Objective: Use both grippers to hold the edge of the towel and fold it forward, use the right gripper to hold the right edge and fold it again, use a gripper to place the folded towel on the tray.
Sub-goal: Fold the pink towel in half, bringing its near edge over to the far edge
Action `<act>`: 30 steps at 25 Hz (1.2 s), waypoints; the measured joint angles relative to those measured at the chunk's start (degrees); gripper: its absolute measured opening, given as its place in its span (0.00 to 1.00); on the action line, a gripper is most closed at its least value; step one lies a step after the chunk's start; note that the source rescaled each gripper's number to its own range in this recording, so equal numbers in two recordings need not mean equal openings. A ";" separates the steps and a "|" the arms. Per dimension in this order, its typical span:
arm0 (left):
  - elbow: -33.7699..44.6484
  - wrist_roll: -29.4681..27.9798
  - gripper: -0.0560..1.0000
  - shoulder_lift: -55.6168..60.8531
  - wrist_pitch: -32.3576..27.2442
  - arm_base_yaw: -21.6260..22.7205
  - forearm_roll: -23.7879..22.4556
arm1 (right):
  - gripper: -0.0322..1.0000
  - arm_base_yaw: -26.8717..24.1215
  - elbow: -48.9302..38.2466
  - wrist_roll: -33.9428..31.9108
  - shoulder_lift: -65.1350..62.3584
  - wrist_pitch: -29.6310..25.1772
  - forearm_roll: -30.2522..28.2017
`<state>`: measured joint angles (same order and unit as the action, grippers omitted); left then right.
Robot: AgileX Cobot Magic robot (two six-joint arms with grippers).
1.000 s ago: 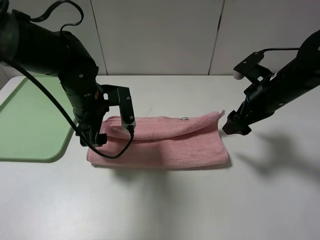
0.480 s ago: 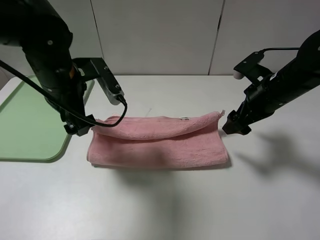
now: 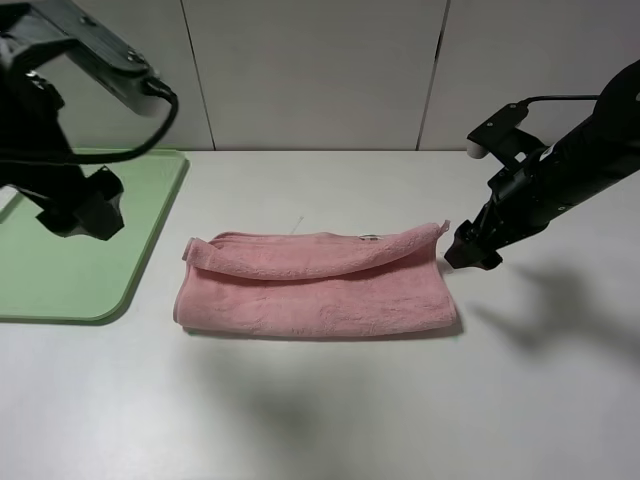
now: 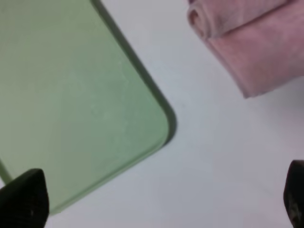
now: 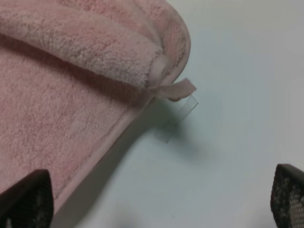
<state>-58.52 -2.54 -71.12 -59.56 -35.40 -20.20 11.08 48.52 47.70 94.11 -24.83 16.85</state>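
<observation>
Two pairs of fingers, mine, stood wide and empty | left fingers (image 3: 82,212) hung above flat light-green plastic tray (image 3: 60,285) | right fingers (image 3: 472,254) hung just beside folded pink terry-cloth towel (image 3: 320,292) | towel lay on white counter (image 3: 350,420), near tray

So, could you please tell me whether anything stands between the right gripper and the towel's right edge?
Nothing visible does. The right gripper hangs open just beside the right edge of the pink towel, with only bare white table between. What looks like a small clear tag lies flat by the corner loop.
</observation>
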 joint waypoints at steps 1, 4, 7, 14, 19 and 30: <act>1.04 0.00 1.00 2.49 -0.05 0.00 0.61 | 1.00 0.00 0.00 0.00 0.00 0.00 0.13; 4.68 -0.57 1.00 9.68 -0.19 0.00 2.49 | 1.00 0.00 0.00 0.00 0.00 0.00 0.35; 8.19 -1.88 1.00 17.17 -0.64 0.00 3.83 | 1.00 0.00 0.00 0.00 0.00 0.05 0.42; 14.48 -2.54 1.00 34.17 -4.16 0.00 7.11 | 1.00 0.00 0.00 -0.05 0.00 0.05 1.74; 18.50 -2.59 1.00 45.05 -4.72 0.00 10.41 | 1.00 0.00 0.00 -0.05 0.00 0.30 1.91; 29.80 -2.66 1.00 55.33 -2.66 0.00 15.18 | 1.00 0.00 0.00 -0.22 0.00 0.37 2.14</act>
<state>-28.72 -5.19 -15.79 -62.22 -35.40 -5.02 11.08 48.52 47.48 94.11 -24.46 18.99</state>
